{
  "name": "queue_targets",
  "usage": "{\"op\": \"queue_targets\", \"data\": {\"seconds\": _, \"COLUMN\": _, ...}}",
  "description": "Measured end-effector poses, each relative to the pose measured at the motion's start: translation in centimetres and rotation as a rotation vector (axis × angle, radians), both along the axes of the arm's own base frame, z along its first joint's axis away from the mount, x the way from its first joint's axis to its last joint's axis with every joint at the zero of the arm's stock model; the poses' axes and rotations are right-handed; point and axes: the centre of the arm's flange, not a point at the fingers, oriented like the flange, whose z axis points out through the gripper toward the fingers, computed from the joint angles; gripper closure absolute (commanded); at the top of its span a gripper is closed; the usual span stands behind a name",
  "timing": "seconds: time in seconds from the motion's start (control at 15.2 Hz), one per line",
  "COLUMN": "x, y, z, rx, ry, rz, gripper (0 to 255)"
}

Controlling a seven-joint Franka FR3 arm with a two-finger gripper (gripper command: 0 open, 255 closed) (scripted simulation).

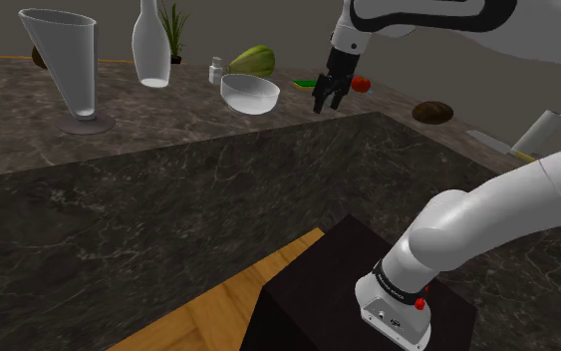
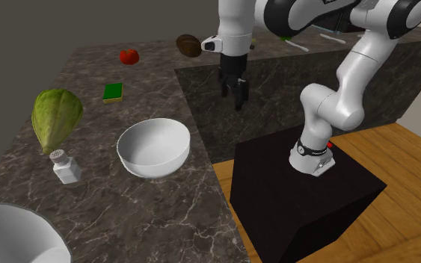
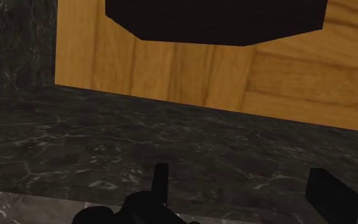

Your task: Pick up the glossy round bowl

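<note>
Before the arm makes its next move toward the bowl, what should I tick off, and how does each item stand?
1. Gripper open: ok, the fingers stand apart.
2. Gripper empty: ok, nothing is between the fingers.
3. White bowl upright and empty: ok.
4. Gripper above the bowl: not ok, it hangs by the countertop edge, off to the bowl's side.
5. Room around the bowl: ok, the shaker and cabbage stand apart from it.
6. Opening wide enough for the rim: ok.

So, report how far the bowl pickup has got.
Done: nothing yet; the white bowl sits on the dark counter, untouched. In hand: the gripper hangs open and empty, apart from the bowl. Left: reach the bowl, close on its rim, lift.
</note>
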Motion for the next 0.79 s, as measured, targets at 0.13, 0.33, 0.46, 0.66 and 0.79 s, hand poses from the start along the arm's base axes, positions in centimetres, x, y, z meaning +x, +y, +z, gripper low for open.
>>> {"op": "queue_targets", "data": {"seconds": 0.13, "x": 2.4, "y": -0.4, "z": -0.3, "rx": 0.006, "ry": 0.001, "rz": -0.001, "gripper": 0}}
{"op": "queue_targets", "data": {"seconds": 0.33, "x": 6.6, "y": -1.1, "z": 0.3, "rx": 0.015, "ry": 0.001, "rz": -0.003, "gripper": 0}}
{"op": "queue_targets", "data": {"seconds": 0.46, "x": 8.9, "y": -1.3, "z": -0.2, "rx": 0.021, "ry": 0.003, "rz": -0.004, "gripper": 0}}
{"op": "queue_targets", "data": {"seconds": 0.66, "x": 13.1, "y": -2.0, "z": -0.5, "rx": 0.030, "ry": 0.005, "rz": -0.006, "gripper": 0}}
{"op": "queue_targets", "data": {"seconds": 0.79, "x": 15.6, "y": -2.7, "z": -0.6, "rx": 0.035, "ry": 0.005, "rz": -0.008, "gripper": 0}}
